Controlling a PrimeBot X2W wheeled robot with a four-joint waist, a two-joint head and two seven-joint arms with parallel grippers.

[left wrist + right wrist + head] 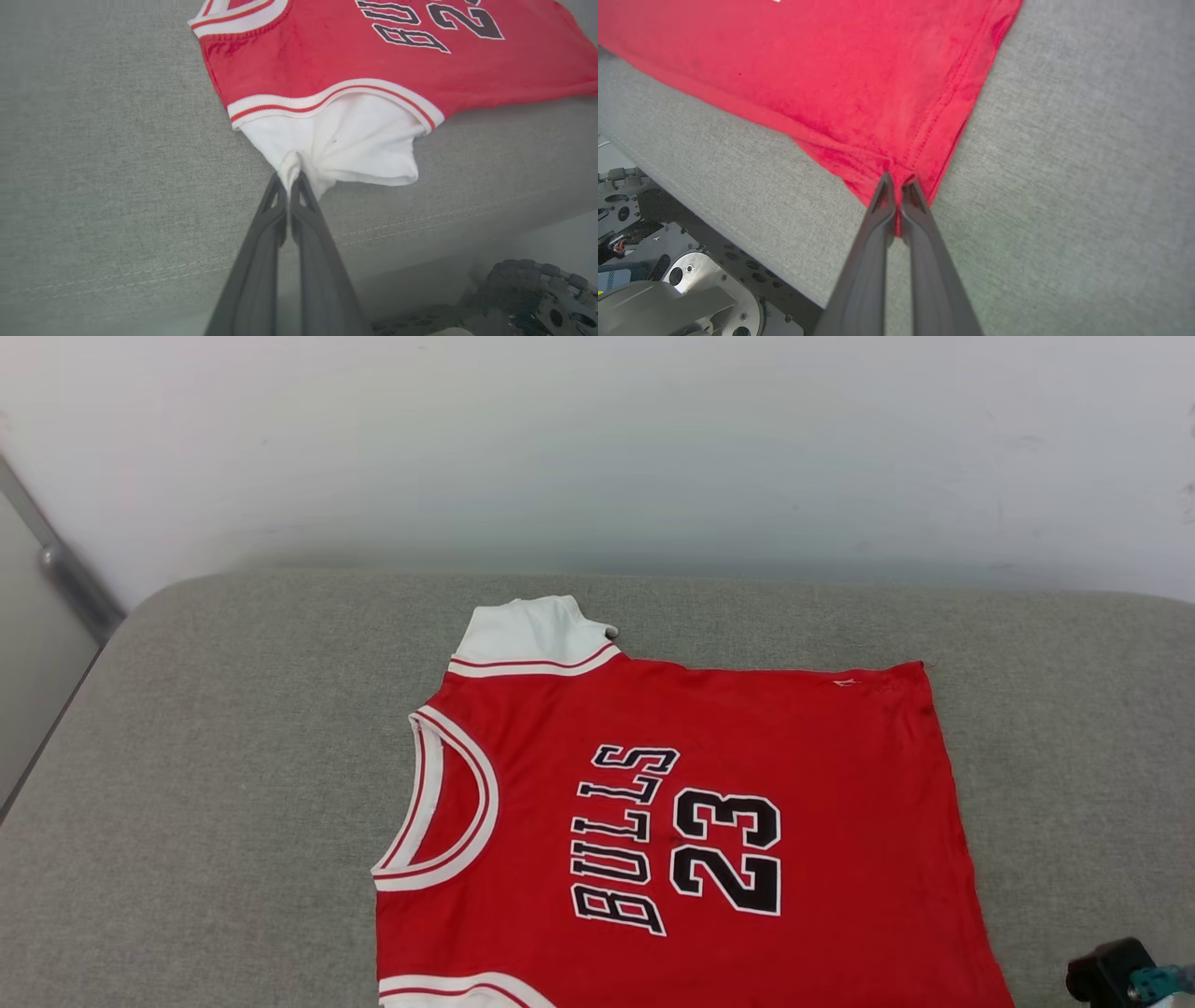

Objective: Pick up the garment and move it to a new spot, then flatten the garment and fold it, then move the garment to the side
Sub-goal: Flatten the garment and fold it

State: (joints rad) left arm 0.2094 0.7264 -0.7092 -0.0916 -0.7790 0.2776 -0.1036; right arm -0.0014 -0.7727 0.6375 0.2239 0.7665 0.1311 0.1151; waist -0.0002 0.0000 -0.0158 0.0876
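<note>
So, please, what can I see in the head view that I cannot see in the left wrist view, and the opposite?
Head view: the complete "BULLS 23" lettering, the far white sleeve and the pale wall behind the grey cushion.
Left wrist view: the left pincer shut on the bunched near white sleeve, the front seam of the cushion, and metal parts of the robot's base.
Both: the red jersey lying flat on the cushion, with its striped neck trim.
</note>
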